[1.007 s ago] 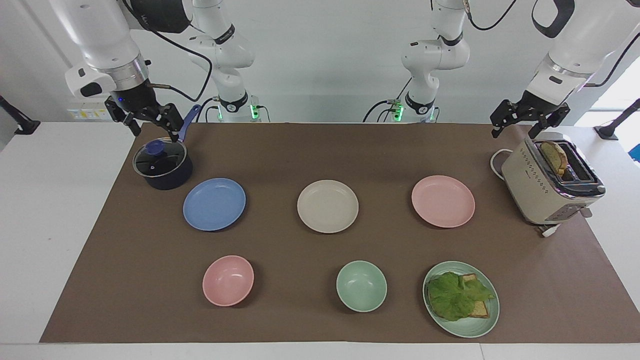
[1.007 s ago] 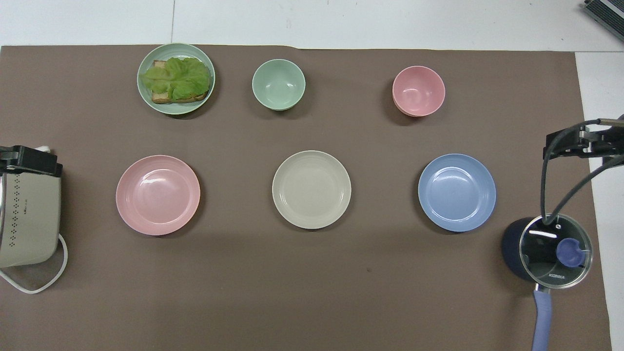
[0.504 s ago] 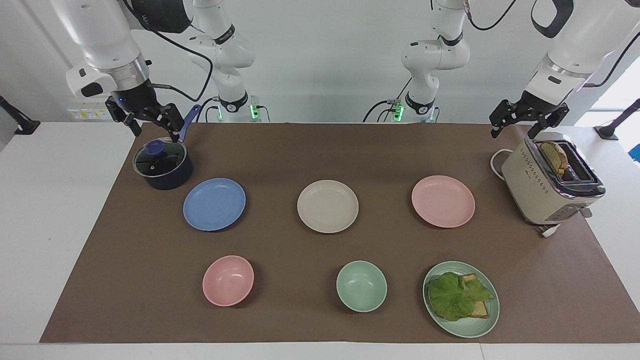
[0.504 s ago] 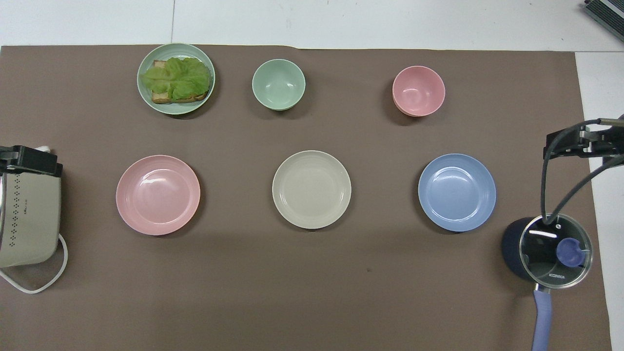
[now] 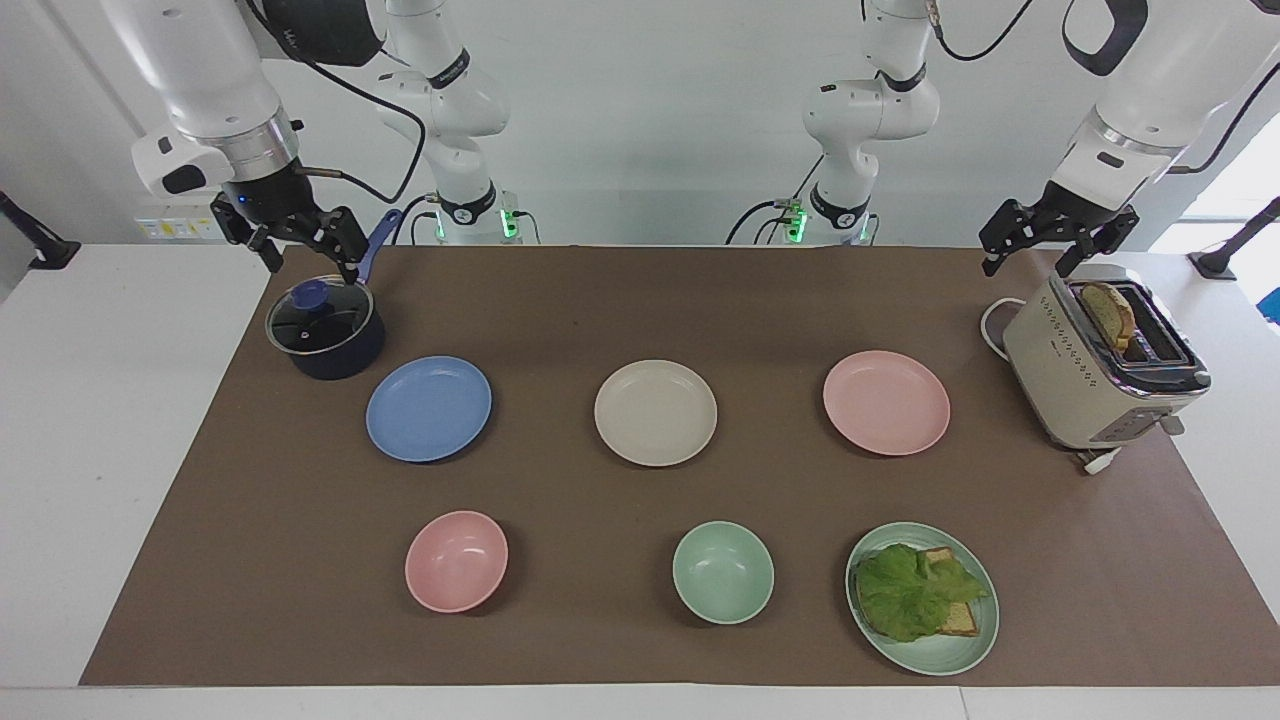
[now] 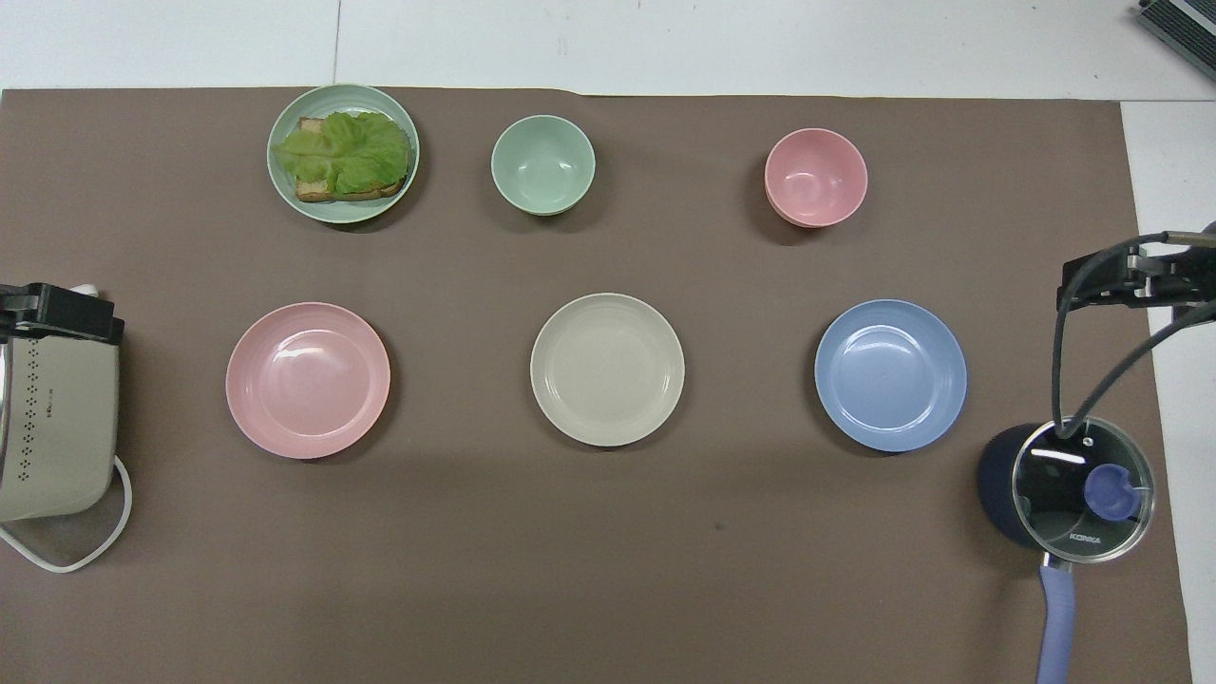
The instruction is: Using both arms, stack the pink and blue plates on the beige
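1. Nearest the robots, over the saucepan (image 5: pixel 325 330) at the right arm's end of the mat: right gripper (image 5: pixel 305 255), fingers spread wide, holding nothing.
2. Over the toaster (image 5: pixel 1100 370) at the left arm's end: left gripper (image 5: pixel 1030 258), fingers also spread wide, nothing held. A slice of toast (image 5: pixel 1110 312) stands in one toaster slot.
3. Landmark is the beige plate (image 5: pixel 655 412), mid-mat, bare, nothing stacked on it.
4. Blue plate (image 5: pixel 428 408): level with the beige plate, toward the right arm's end, apart from it, just beside the saucepan and farther from the robots than it.
5. Pink plate (image 5: pixel 886 402): level with the beige plate, toward the left arm's end, apart from it, between it and the toaster.
6. Farther from the robots than the beige plate: pink bowl (image 5: pixel 456 561) on the blue plate's side, green bowl (image 5: pixel 722 572) roughly in line with the beige plate, green plate (image 5: pixel 950 650) with lettuce (image 5: pixel 910 592) on bread on the pink plate's side.
7. All sit on the brown mat (image 5: pixel 560 300); neither gripper touches any plate.
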You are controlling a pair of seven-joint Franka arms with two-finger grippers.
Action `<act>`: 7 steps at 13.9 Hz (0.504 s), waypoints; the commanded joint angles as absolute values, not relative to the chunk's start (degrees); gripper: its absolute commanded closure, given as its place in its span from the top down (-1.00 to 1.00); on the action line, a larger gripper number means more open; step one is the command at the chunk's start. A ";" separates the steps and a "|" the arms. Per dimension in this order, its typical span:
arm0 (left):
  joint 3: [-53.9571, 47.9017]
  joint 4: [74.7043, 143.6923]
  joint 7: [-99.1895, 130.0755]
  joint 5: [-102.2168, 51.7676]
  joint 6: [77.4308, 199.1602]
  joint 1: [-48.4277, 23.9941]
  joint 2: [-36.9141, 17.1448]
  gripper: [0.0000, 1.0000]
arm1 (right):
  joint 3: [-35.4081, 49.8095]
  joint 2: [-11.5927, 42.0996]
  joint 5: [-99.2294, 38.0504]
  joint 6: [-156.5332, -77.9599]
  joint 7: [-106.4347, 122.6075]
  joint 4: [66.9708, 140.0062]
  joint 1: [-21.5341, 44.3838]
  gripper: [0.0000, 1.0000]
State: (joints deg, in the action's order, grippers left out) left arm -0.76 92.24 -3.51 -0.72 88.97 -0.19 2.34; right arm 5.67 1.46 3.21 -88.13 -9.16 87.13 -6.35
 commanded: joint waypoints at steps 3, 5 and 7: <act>-1.05 93.16 -3.16 -1.14 89.03 0.44 3.17 1.00 | 5.98 1.85 3.16 -87.98 -8.09 86.48 -7.03 1.00; -1.05 95.61 -3.25 -1.14 91.30 0.53 2.73 1.00 | 5.89 1.85 3.25 -88.07 -8.00 86.48 -7.03 1.00; -0.97 100.00 -3.34 -1.06 96.74 0.62 2.81 1.00 | 5.89 1.85 3.25 -88.24 -8.00 86.57 -7.03 1.00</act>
